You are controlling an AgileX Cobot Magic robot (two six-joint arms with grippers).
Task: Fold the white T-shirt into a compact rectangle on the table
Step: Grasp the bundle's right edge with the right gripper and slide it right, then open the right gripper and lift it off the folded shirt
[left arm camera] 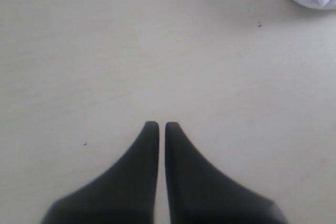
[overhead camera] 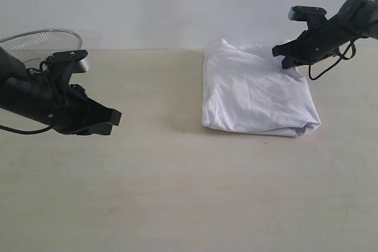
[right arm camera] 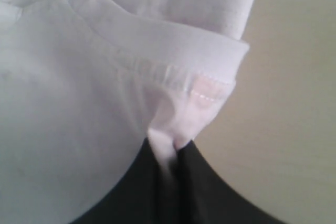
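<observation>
right jaws clamped on white T-shirt edge, left jaws together above open table, well apart

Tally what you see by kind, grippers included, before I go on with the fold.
white T-shirt: 1
wire-mesh basket: 1
grippers: 2 (left gripper, right gripper)
Total: 4
</observation>
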